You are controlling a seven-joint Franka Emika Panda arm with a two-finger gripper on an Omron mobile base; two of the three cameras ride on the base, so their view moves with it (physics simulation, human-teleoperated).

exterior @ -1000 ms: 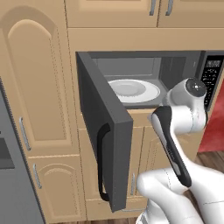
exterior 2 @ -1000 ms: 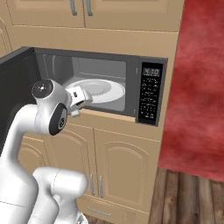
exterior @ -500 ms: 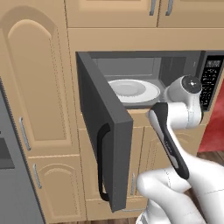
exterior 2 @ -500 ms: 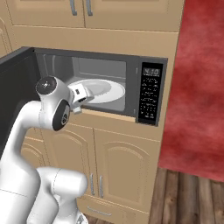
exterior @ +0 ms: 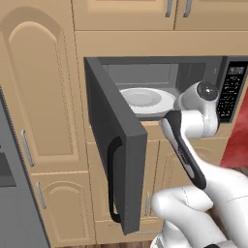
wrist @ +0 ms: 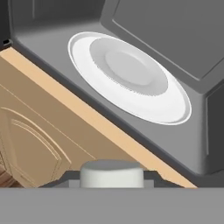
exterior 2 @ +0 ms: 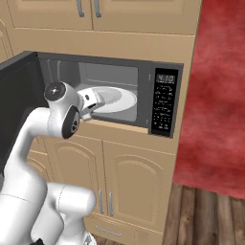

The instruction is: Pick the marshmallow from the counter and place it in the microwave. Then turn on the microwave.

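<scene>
- Peering along my own fingers in the hand view, I find the bottom of the picture hard to read: my gripper [wrist: 112,178] is cut off low down, and just slivers of the dark fingertips [wrist: 70,177] show at either side.
- Between those slivers sits the small off-white, round-topped marshmallow [wrist: 111,171]; my fingers are pressed against its two sides, so I hold it clamped (its lower half is cut off).
- The marshmallow is outside the cavity, over the tan front ledge of the wide dark grey built-in microwave [exterior 2: 110,76].
- The hand view gives the white round plate [wrist: 131,78] on the cavity floor in full. In the left base view my white wrist joint covers its right edge.
- From the right base view my wrist points into the opening, the hand level with the cavity floor and just before the plate's near rim. The fingers themselves are too small to make out there.
- The left base view gives the dark grey door [exterior: 114,126] swung wide open with its black vertical handle [exterior: 112,184]; in the right base view that door is cut off at the left edge.
- The black button panel [exterior 2: 164,103] is plain in the right base view, beside a red wall [exterior 2: 215,95].
</scene>
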